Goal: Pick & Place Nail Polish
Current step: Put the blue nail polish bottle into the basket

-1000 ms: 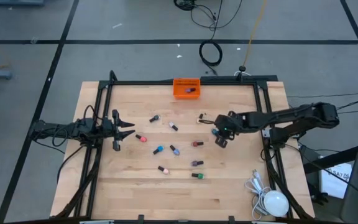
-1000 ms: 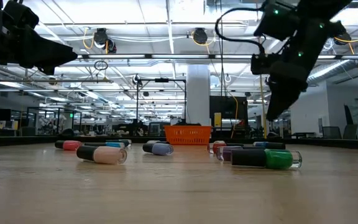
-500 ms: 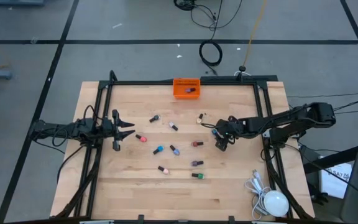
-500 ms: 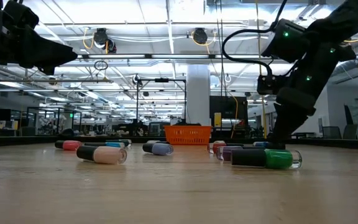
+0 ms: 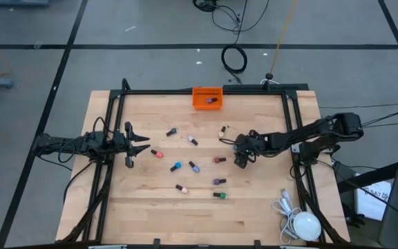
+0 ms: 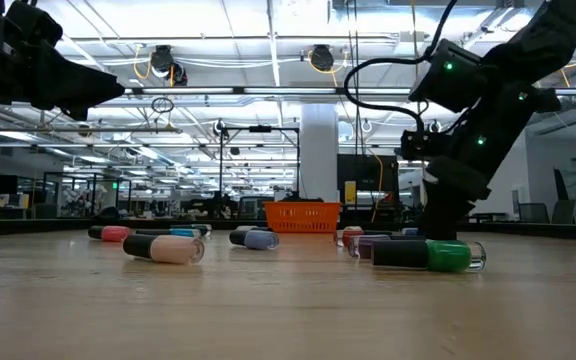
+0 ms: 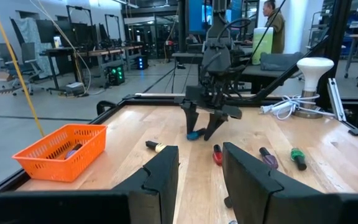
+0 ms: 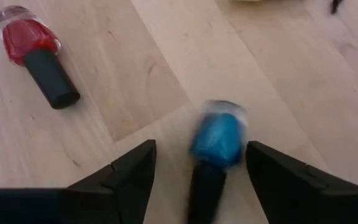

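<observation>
While the wooden table (image 5: 150, 207) lies scattered with little bottles, the right arm is stretched out low over its right-middle part, and the left arm waits at the left edge, its left gripper (image 5: 134, 144) hovering with fingers part-way apart and nothing between them. At the far edge sits the orange bin (image 5: 207, 97), with one bottle already inside by the look of it. Down at the action now: the right gripper (image 8: 196, 168) is right at the wood, fingers spread wide either side of a blue nail polish bottle (image 8: 217, 139), which lies on its side with its dark cap pointing back between the fingers. No grip yet, the bottle rests free on the table. A red bottle (image 8: 37, 51) lies near, well clear of the fingers.

So this looks like the reach-and-straddle step of a pick. Next call, as I judge it: close squarely on the blue bottle without rolling it, lift, and carry it to the bin.

No brand, label or writing can be read on the bottles or the bin.
</observation>
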You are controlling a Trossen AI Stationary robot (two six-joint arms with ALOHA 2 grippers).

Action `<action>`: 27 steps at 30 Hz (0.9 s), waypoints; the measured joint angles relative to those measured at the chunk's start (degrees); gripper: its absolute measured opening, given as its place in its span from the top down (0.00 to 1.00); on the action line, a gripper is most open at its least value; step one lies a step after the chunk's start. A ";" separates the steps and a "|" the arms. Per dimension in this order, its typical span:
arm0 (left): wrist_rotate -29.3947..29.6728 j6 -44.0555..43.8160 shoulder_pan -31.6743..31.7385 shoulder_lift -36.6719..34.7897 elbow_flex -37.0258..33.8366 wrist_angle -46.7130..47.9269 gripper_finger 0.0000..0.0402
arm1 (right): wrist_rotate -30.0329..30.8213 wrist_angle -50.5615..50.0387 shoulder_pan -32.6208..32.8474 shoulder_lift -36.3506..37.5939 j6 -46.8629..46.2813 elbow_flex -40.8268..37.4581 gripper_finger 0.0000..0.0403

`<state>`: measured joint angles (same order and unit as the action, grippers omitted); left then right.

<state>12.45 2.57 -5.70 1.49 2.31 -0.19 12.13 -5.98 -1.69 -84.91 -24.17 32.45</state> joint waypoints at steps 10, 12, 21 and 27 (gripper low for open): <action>-0.04 0.00 -0.01 0.01 0.02 0.00 0.69 | -3.06 -2.51 0.00 1.12 1.00 -0.11 0.53; -0.04 0.00 0.01 -0.01 0.00 -0.02 0.69 | -3.64 -2.61 0.00 1.87 2.58 -0.15 0.55; -0.15 0.00 0.01 -0.01 0.00 -0.02 0.69 | -4.87 -2.37 0.04 3.01 4.11 -0.20 0.68; -0.15 0.00 0.01 0.00 0.00 -0.02 0.69 | -4.90 -2.34 0.04 2.98 5.36 -0.22 0.76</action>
<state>12.29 2.57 -5.69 1.48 2.31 -0.21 7.22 -8.32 -1.65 -81.93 -18.81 32.23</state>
